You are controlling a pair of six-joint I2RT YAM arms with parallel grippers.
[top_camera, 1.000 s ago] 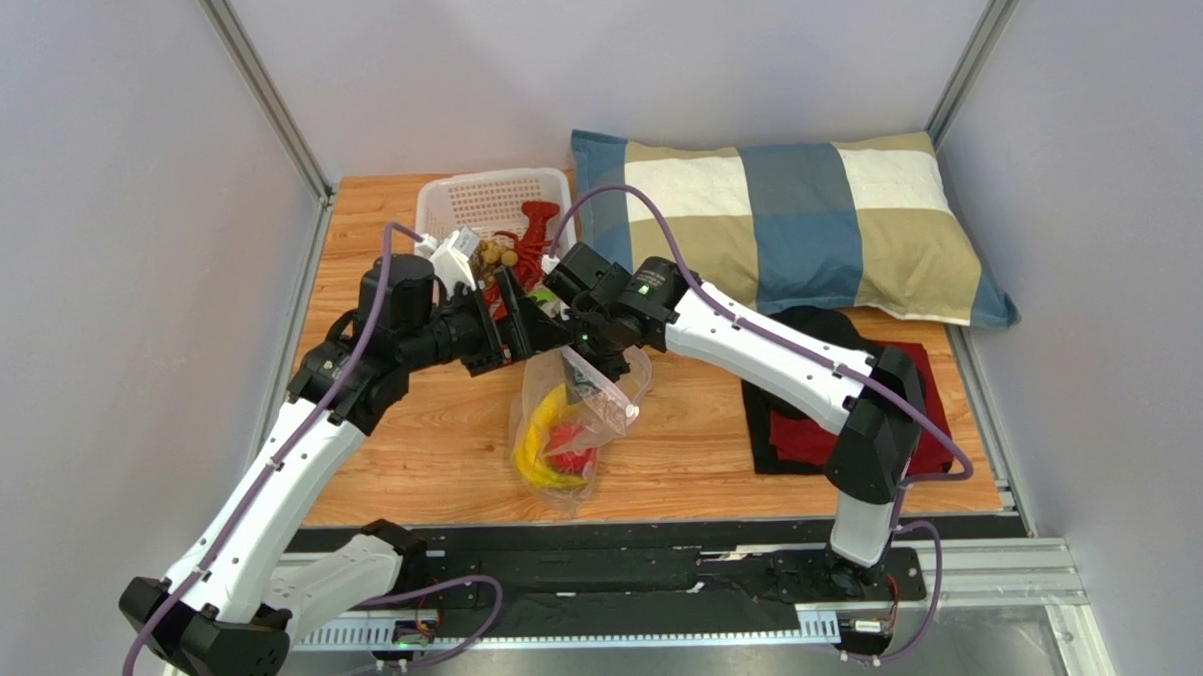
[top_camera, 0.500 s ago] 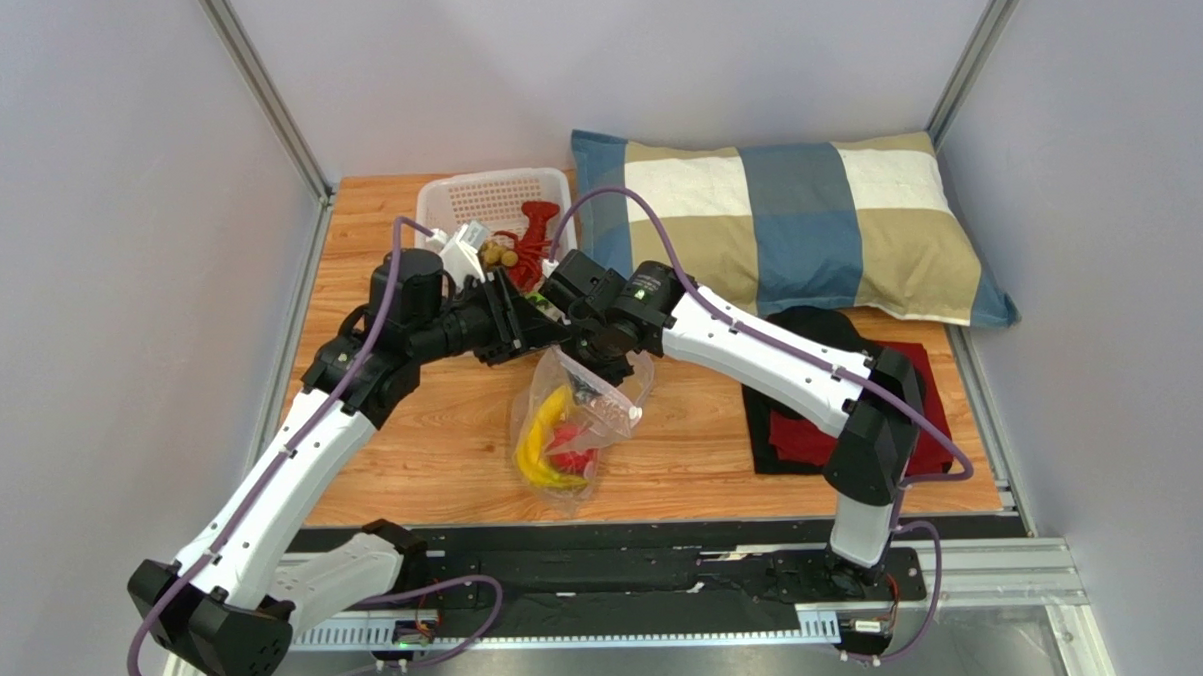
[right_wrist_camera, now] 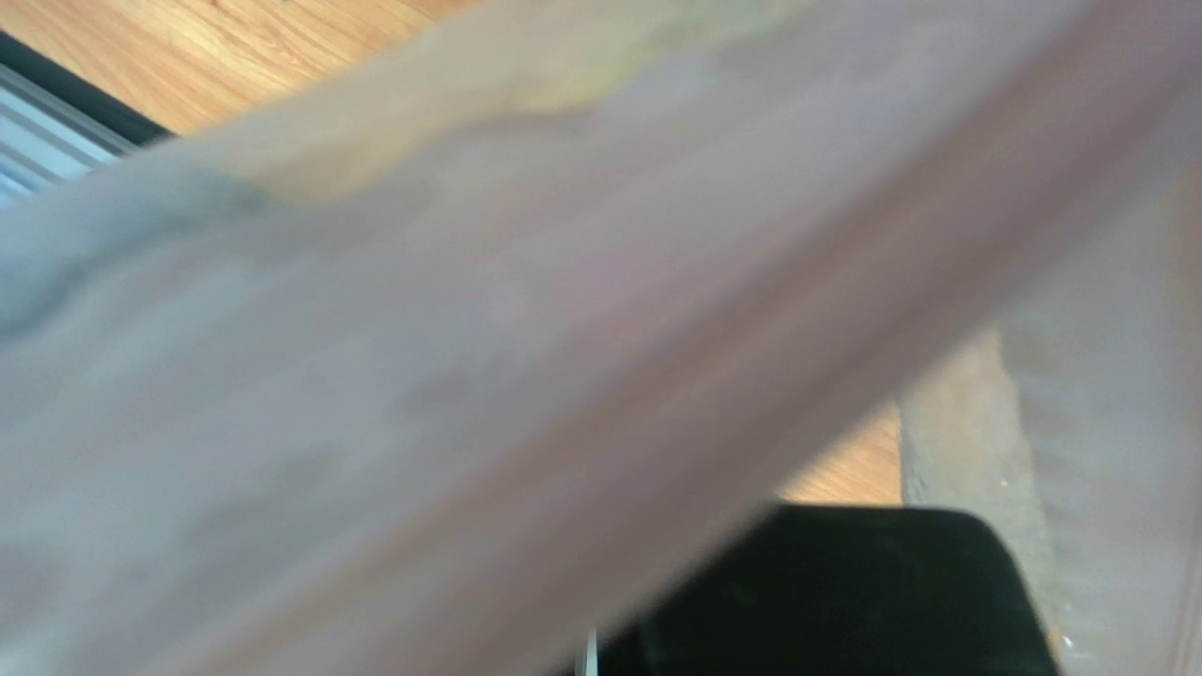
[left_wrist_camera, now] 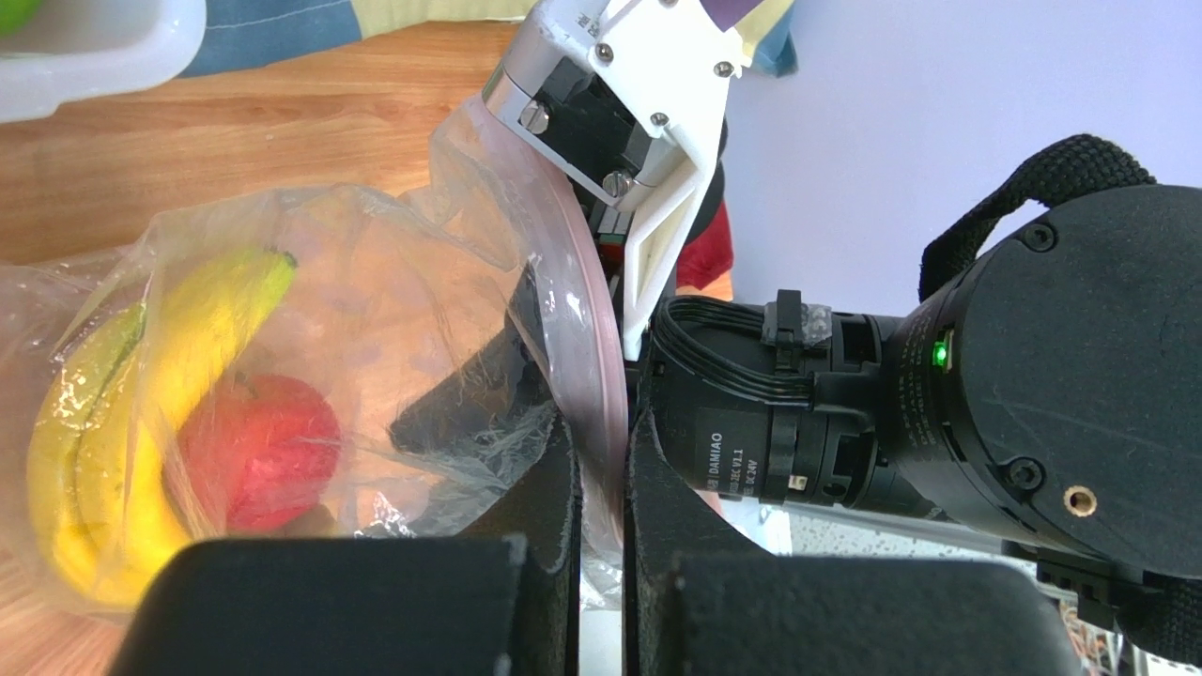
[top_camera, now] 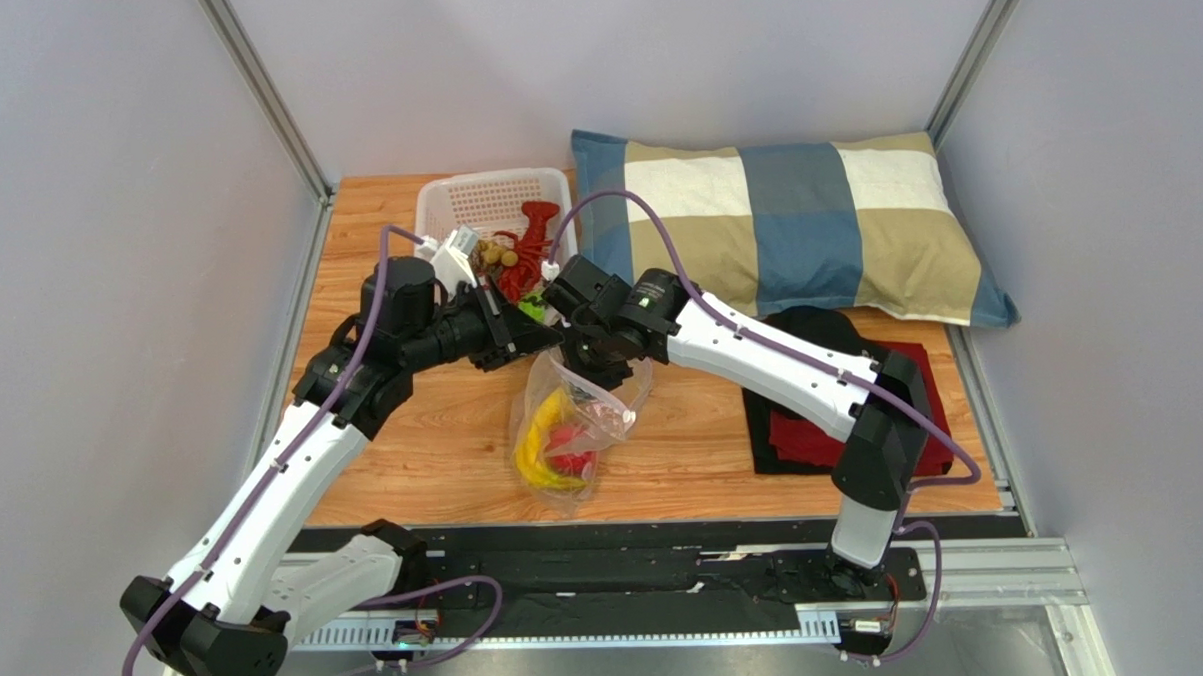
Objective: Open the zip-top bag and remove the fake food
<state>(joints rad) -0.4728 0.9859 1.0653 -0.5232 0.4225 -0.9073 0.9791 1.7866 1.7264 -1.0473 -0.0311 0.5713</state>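
The zip-top bag [top_camera: 577, 414] hangs between both grippers over the wooden table, its lower end resting on the boards. My left gripper [left_wrist_camera: 604, 479] is shut on the bag's pinkish zip strip [left_wrist_camera: 586, 324]. My right gripper [top_camera: 585, 343] meets it from the right and is shut on the bag's top edge. In the right wrist view the blurred strip [right_wrist_camera: 565, 352] fills the frame above one black finger [right_wrist_camera: 847, 592]. Fake food inside the bag: a yellow banana bunch [left_wrist_camera: 127, 409] and a red round fruit [left_wrist_camera: 261, 451]. Red and brownish fake food [top_camera: 529, 228] lies at the basket.
A white mesh basket [top_camera: 475, 200] stands at the back of the table. To its right a striped pillow [top_camera: 784, 219] lies along the back. Dark and red cloth [top_camera: 806, 429] sits under the right arm. Metal rails run along the near edge.
My left gripper has closed from wide open onto the bag's zip strip. The right gripper has stayed shut on the bag, and the bag's top has drawn in a little.
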